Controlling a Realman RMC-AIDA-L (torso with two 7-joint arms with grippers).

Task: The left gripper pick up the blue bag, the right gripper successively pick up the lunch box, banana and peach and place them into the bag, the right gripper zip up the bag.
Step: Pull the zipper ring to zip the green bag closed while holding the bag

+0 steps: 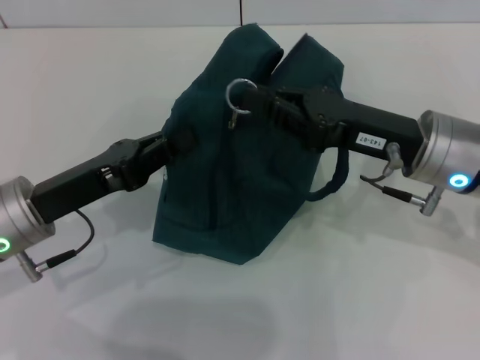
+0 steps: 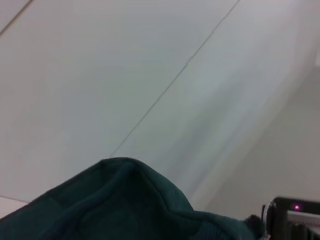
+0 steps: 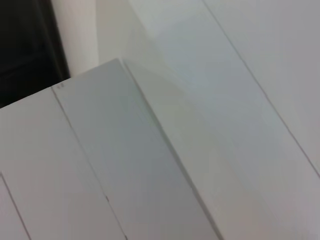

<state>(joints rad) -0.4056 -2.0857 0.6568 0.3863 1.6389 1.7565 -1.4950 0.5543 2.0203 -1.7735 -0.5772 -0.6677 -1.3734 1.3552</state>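
One blue bag (image 1: pixel 225 180) is present, standing on the white tabletop (image 1: pixel 300 300) between the two arms. No lunch box, banana or peach shows in any view. The bag's top edge rises in two fabric peaks with a notch between them. One loop handle (image 1: pixel 334 176) hangs down the side of the bag, under the right arm. One silver ring zip pull (image 1: pixel 240 95) stands out against the fabric near the top.

Two pincers are counted, one per arm. The left pincer (image 1: pixel 176 142) is pressed into the bag's side at mid height, its tips lost against the dark fabric; whether they are spread or pinching the cloth cannot be told. The bag's body lies directly ahead of it and rises above it. The right pincer (image 1: pixel 259 101) reaches in from the opposite side, high on the bag, with the ring just at its tip. It looks to be at the zip pull, but whether its fingers are clamped on the ring cannot be told.

The left wrist view shows one fold of the teal fabric (image 2: pixel 125 210) close under the camera. Behind it are pale wall panels (image 2: pixel 150 75).

The tabletop is plain white and matte, with soft shadows under the bag and arms. The right wrist view shows pale panelled surfaces (image 3: pixel 150 150) with thin seams and a dark opening (image 3: pixel 25 45) at one corner.
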